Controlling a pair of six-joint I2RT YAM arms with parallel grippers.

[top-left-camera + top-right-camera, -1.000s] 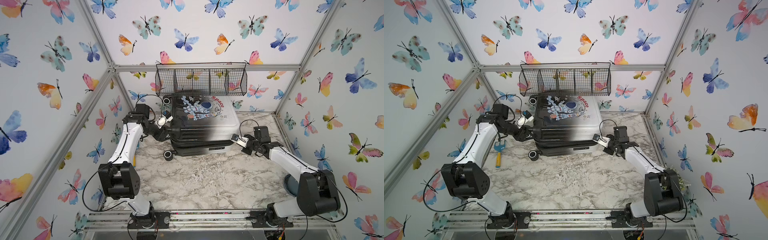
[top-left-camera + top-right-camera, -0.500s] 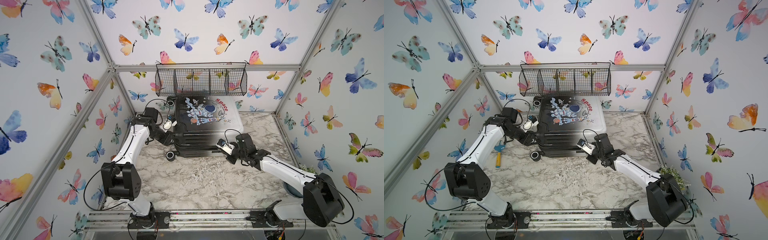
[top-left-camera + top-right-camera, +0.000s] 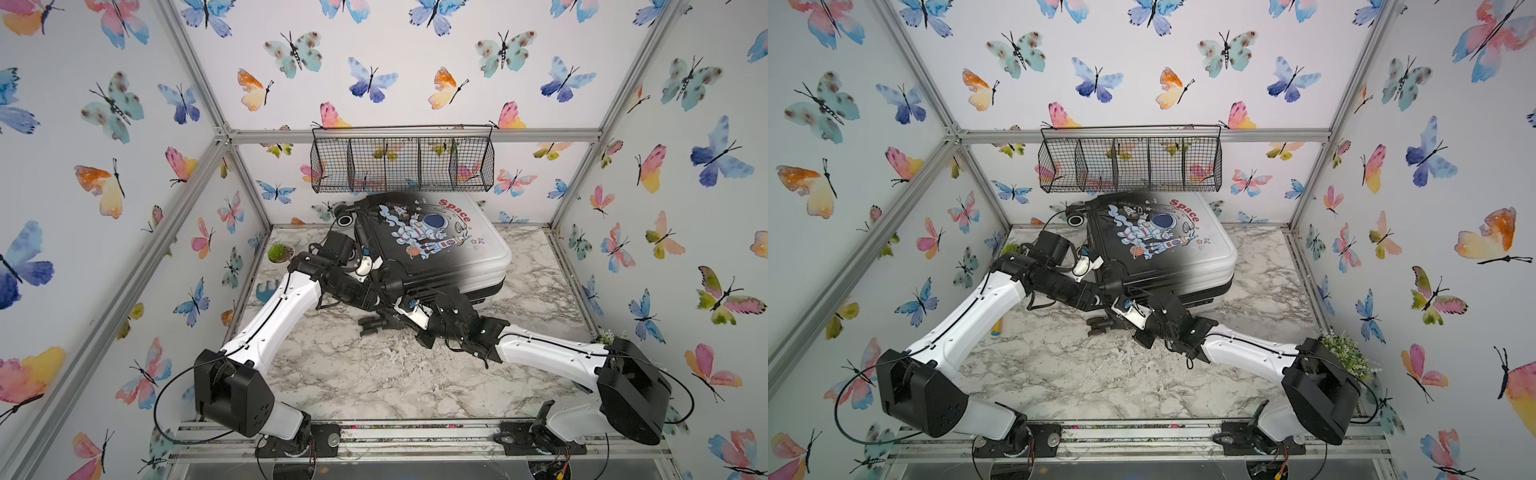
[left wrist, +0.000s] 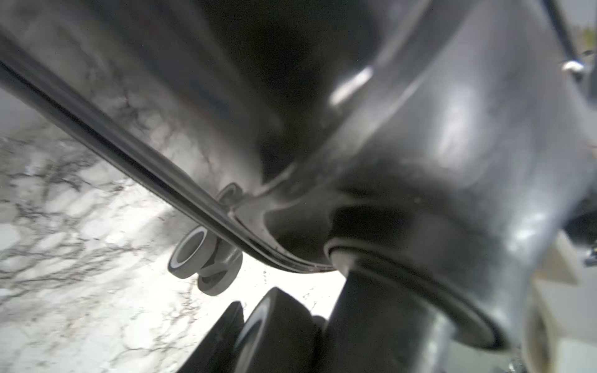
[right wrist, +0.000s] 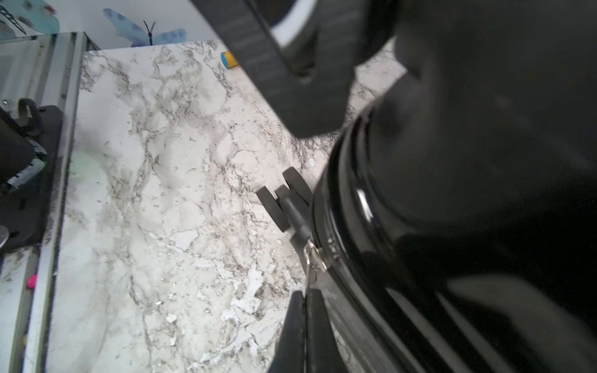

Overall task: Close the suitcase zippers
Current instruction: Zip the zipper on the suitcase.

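Observation:
The suitcase (image 3: 436, 245) (image 3: 1163, 245) lies flat and skewed on the marble table, astronaut side up. At its near-left corner my left gripper (image 3: 388, 286) (image 4: 290, 310) is shut on a white-rimmed suitcase wheel (image 4: 274, 323), which fills the gap between its fingers. Just in front, my right gripper (image 3: 399, 306) (image 5: 305, 295) is shut on a silvery zipper pull (image 5: 312, 258). The pull hangs from the black zipper track (image 5: 326, 200) at the rounded corner, beside another wheel (image 5: 277, 206). The rest of the zippers is hidden by the arms.
A wire basket (image 3: 401, 160) hangs on the back wall above the case's far end. A small potted plant (image 3: 279, 252) and a blue toy (image 3: 266, 291) sit at the left wall. The toy's yellow handle (image 3: 996, 328) lies under the left arm, and a plant (image 3: 1345, 353) stands at right.
My right gripper has slid left along the case's near side to its near-left corner, still pinching the pull. The suitcase has turned, and my left gripper has moved with it.

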